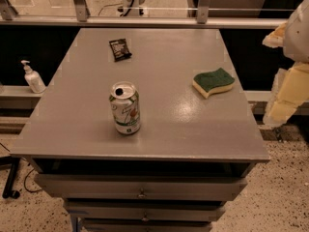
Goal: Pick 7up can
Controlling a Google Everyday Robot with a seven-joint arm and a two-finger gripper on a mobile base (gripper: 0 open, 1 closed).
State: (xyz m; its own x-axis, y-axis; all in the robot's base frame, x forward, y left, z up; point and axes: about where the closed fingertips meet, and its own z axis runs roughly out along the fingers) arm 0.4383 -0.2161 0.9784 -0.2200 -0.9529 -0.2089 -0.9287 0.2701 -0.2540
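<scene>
Currently — 7up can: upright on table, front-left of centre.
Gripper: beyond table's right edge, well apart from can — open.
Sponge: right side.
Black packet: far end.

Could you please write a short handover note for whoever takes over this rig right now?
Gripper: at the right edge of the view, beside the table, far from the can.
7up can: upright near the table's front, left of centre, nothing touching it.
Nearby: sponge to its right and further back, black packet at the back.
Done: no grasp yet.
Left: reach over, close on the can, lift.
</scene>
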